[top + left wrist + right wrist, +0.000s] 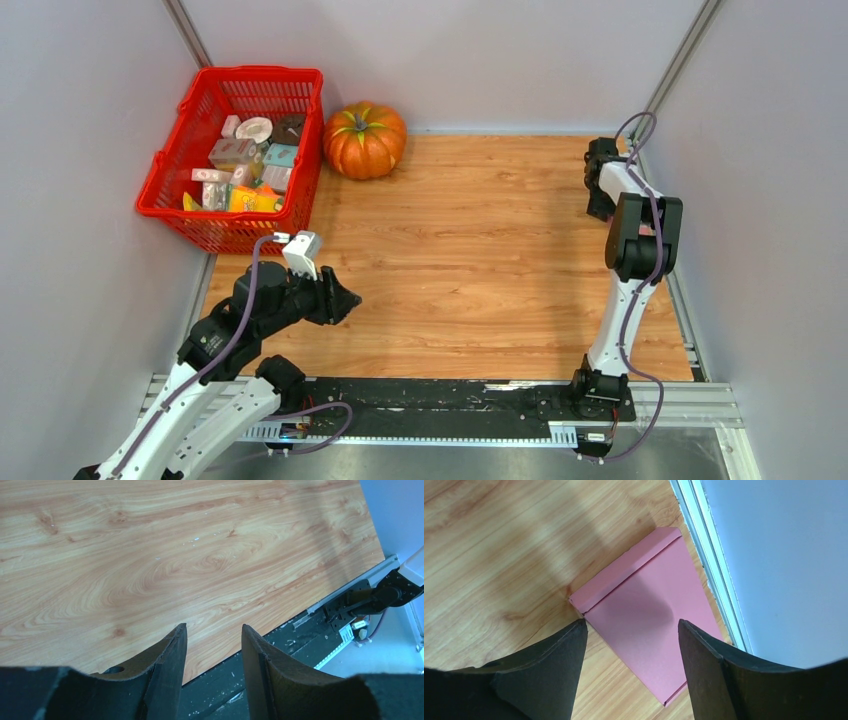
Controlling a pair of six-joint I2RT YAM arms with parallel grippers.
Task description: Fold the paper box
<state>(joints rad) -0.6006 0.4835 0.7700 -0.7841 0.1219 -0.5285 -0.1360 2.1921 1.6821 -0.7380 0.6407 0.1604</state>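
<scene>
The paper box point(649, 600) lies flat on the table point(489, 555) directly under the right pincer point(632, 624) and looks not yet folded up, so most seems left. Both this pincer and the left pincer point(214, 627) stand apart, gripping nothing.

The left gripper point(212, 627) hovers at near left with jaws apart, while the right gripper point(631, 625) hangs at far right, pointing down, jaws spread.

The right gripper point(631, 630) hangs with its two dark fingers point(556, 665) spread apart over the pink paper box point(644, 615), which lies on the wooden table point(499, 555) beside the wall rail point(704, 545).
</scene>
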